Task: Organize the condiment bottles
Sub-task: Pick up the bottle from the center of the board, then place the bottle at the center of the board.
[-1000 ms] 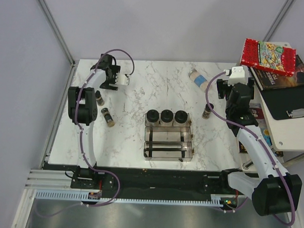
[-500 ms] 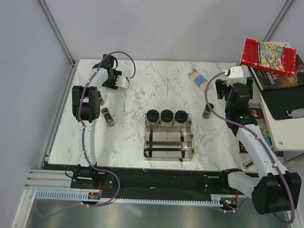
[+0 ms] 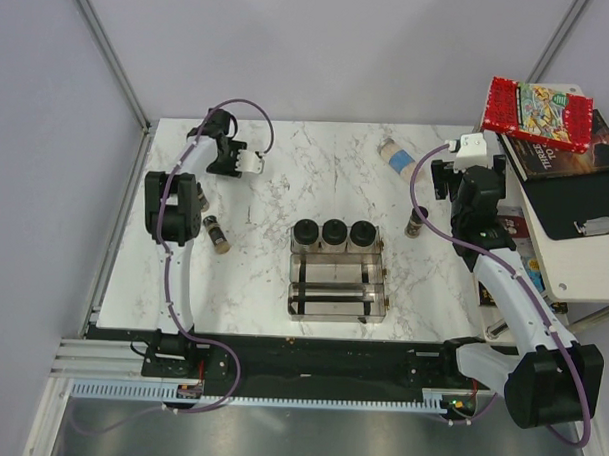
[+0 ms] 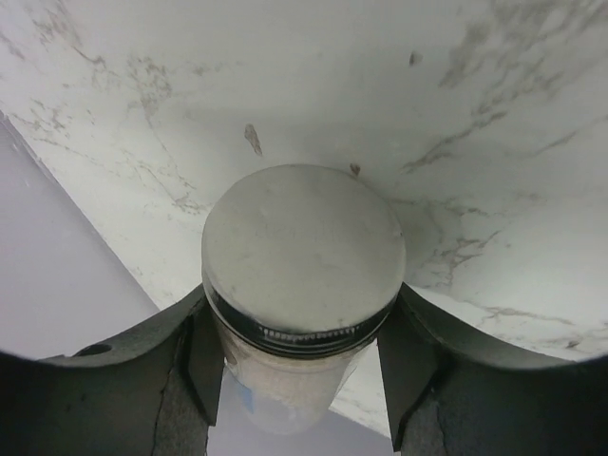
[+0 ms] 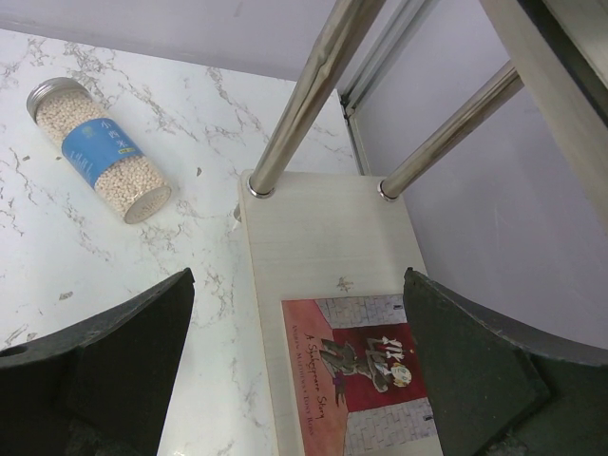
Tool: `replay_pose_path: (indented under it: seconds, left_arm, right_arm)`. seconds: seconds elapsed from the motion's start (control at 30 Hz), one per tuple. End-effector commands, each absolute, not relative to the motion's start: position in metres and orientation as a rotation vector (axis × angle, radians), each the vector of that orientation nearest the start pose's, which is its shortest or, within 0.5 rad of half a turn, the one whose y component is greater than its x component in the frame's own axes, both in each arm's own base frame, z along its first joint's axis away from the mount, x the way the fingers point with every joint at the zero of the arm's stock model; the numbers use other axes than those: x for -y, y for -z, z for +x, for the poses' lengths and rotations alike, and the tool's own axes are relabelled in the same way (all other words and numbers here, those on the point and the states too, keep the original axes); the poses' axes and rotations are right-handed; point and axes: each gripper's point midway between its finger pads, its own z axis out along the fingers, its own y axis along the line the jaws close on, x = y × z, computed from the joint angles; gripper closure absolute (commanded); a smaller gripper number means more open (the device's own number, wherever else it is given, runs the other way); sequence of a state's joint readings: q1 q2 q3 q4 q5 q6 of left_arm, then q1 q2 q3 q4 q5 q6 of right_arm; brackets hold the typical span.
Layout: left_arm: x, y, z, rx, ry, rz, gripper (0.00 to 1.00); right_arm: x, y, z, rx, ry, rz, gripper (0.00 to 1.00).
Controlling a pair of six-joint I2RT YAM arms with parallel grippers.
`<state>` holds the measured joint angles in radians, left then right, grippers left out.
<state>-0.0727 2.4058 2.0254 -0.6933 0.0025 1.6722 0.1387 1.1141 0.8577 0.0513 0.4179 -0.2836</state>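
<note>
My left gripper (image 3: 234, 160) (image 4: 304, 323) is shut on a beige-filled, silver-capped bottle (image 4: 302, 249) (image 3: 253, 162) at the table's far left; the fingers (image 4: 204, 351) press both sides just under the cap. A second beige, blue-labelled bottle (image 3: 397, 154) (image 5: 100, 152) lies on its side at the far right. My right gripper (image 3: 473, 189) (image 5: 296, 285) hangs open and holds nothing, near the table's right edge. Three black-lidded jars (image 3: 334, 232) stand in the rack's (image 3: 337, 307) back compartment. Brown spice bottles sit at the left (image 3: 216, 235), behind the left arm (image 3: 200, 196), and right of the rack (image 3: 416, 223).
A side shelf at the right carries a red book (image 3: 537, 109) and a dark book (image 3: 567, 162). Below my right gripper is a low wooden board (image 5: 313, 237) with a book (image 5: 366, 366) and two metal legs (image 5: 313, 85). A grey wall (image 4: 57, 275) borders the table's left edge.
My left gripper's jaws have closed from wide open onto the silver-capped bottle and the arm has shifted slightly. The right arm has not moved.
</note>
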Motion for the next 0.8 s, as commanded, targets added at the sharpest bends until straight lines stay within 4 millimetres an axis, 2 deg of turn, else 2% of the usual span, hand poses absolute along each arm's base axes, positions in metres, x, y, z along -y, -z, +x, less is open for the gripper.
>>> replay_pose_path:
  seconds: [0.0,0.03,0.07,0.13,0.2,0.23,0.3,0.33,0.43,0.47,0.53,0.6,0.63,0.67,0.7,0.73,0.77]
  left_arm:
    - [0.072,-0.068,0.57,2.467,0.276,-2.724,0.98]
    - [0.08,-0.077,0.571,2.5,0.259,-2.735,0.98]
    - [0.099,-0.089,0.568,2.563,0.184,-2.747,0.98]
    - [0.123,-0.111,0.569,2.669,0.108,-2.748,0.98]
    - [0.145,-0.144,0.569,2.748,-0.002,-2.806,0.98]
    - [0.163,-0.155,0.563,2.804,-0.151,-2.806,0.98]
    - [0.18,-0.19,0.558,2.865,-0.269,-2.848,0.98]
    - [0.195,-0.202,0.551,2.912,-0.417,-2.831,0.98]
    - [0.215,-0.243,0.537,3.0,-0.697,-2.806,0.98]
    - [0.218,-0.248,0.533,3.019,-0.767,-2.778,0.98]
    - [0.223,-0.272,0.527,3.105,-0.922,-2.714,0.98]
    - [0.223,-0.275,0.518,3.164,-1.045,-2.611,0.98]
    - [0.22,-0.278,0.515,3.23,-1.175,-2.481,0.98]
    - [0.219,-0.27,0.518,3.268,-1.232,-2.43,0.98]
    - [0.217,-0.271,0.518,3.301,-1.294,-2.383,0.98]
    - [0.213,-0.275,0.514,3.348,-1.399,-2.258,0.98]
    - [0.211,-0.266,0.515,3.367,-1.425,-2.228,0.98]
  right_arm:
    - [0.031,-0.268,0.383,-1.759,0.47,-0.057,0.02]
    - [0.031,-0.267,0.384,-1.761,0.47,-0.058,0.02]
    - [0.031,-0.267,0.384,-1.761,0.47,-0.058,0.02]
    - [0.031,-0.266,0.384,-1.763,0.47,-0.058,0.02]
    - [0.03,-0.266,0.384,-1.763,0.469,-0.059,0.02]
    - [0.031,-0.266,0.384,-1.763,0.47,-0.058,0.02]
    - [0.031,-0.267,0.383,-1.76,0.473,-0.055,0.02]
    - [0.031,-0.267,0.383,-1.76,0.473,-0.055,0.02]
    - [0.031,-0.269,0.382,-1.757,0.469,-0.056,0.02]
    - [0.031,-0.269,0.382,-1.757,0.471,-0.055,0.02]
    - [0.03,-0.271,0.382,-1.751,0.466,-0.056,0.02]
    - [0.03,-0.273,0.381,-1.747,0.461,-0.056,0.02]
    - [0.03,-0.273,0.38,-1.747,0.46,-0.057,0.02]
    - [0.029,-0.273,0.381,-1.746,0.456,-0.06,0.02]
    - [0.029,-0.274,0.38,-1.744,0.454,-0.058,0.02]
    - [0.029,-0.275,0.38,-1.742,0.451,-0.056,0.02]
    - [0.028,-0.275,0.38,-1.742,0.447,-0.06,0.02]
